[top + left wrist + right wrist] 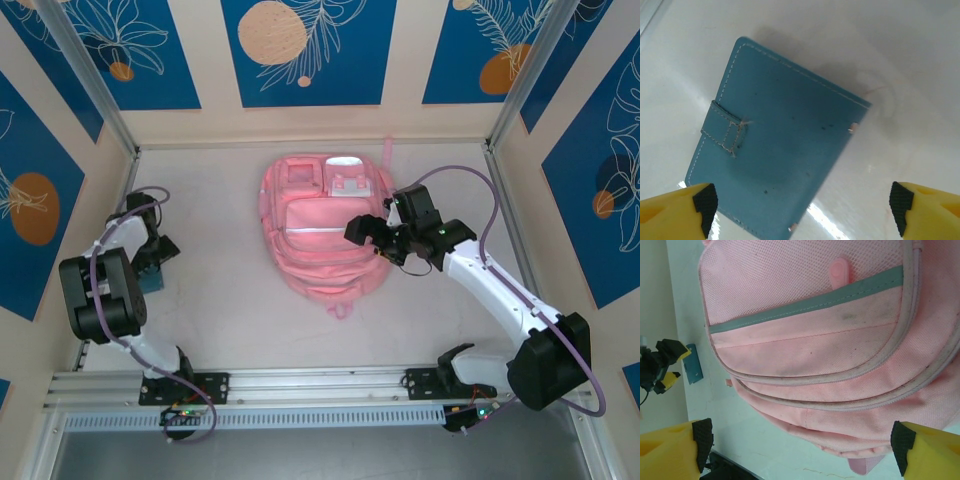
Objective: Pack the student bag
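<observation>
One student bag (310, 262), pink, flat on the table (230, 320), centred and toward the far wall. Long axis near-to-far, tilted only slightly. Front pockets and one pale reflective strip (318, 231) facing up. Curved zip of the big pocket arching toward the arms, so probably top end nearest the bases, though hard to be sure from above. One small pink tab (341, 310) at the near end, one strap (388, 152) trailing off the far right corner.

Two grippers. Right gripper (362, 232) hovering over the bag's right half, jaws spread wide, nothing between them; from its own wrist, yellow fingertips (675, 445) at either side of the lower pocket. Left gripper (152, 255) well apart from the bag, close to the left wall (110, 170), jaws likewise wide and empty, poised above one blue wallet (780, 160) lying flat, clasp strap up, not touching it.

Bare tabletop between wallet and bag; walls on three sides.
</observation>
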